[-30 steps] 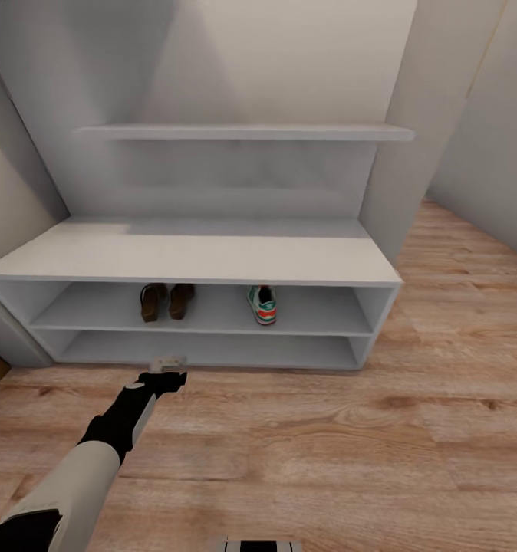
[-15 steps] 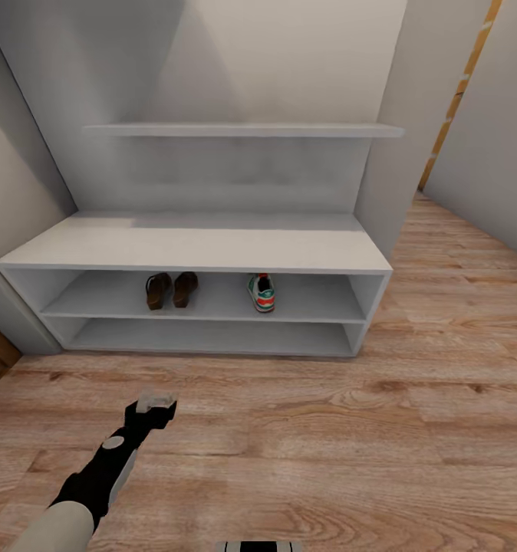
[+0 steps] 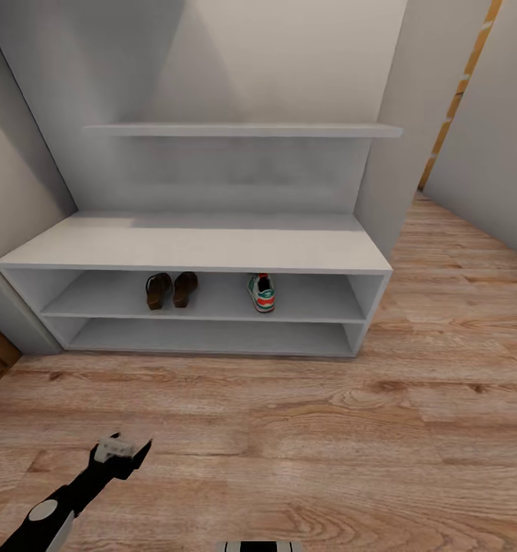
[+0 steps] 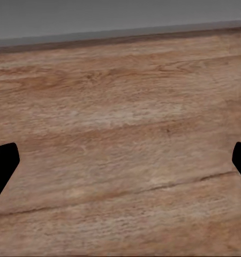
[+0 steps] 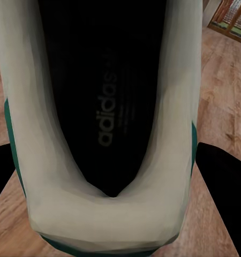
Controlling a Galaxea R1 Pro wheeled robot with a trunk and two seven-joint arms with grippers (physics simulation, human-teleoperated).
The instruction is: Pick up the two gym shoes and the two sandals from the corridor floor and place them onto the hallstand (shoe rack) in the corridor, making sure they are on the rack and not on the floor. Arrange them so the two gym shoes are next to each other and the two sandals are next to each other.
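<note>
The second gym shoe (image 5: 107, 123) sits right up against the right wrist camera, its dark insole and pale rim seen from above, with a black finger (image 5: 225, 187) on either side of it. The jaws look closed around the shoe's body, so the right arm is most likely carrying it, held level so it can be slid onto a shelf without tipping.

Its partner, the other gym shoe (image 3: 261, 292), stands on the upper open shelf of the shoe rack (image 3: 197, 249), toward the middle-right, heel facing out. To its left on the same shelf, well apart from it, the two sandals (image 3: 170, 290) sit side by side and nearly touching. That pair seems finished, and the bare shelf beside the lone shoe is the sensible place for the one in hand.

The left gripper (image 3: 120, 451) hangs low over the wooden floor (image 3: 327, 445), well short of the rack. Its wrist view shows planks between two dark fingertips (image 4: 2, 163) at the picture's edges: the jaws are spread wide and hold nothing, probably kept out of the other arm's way.
</note>
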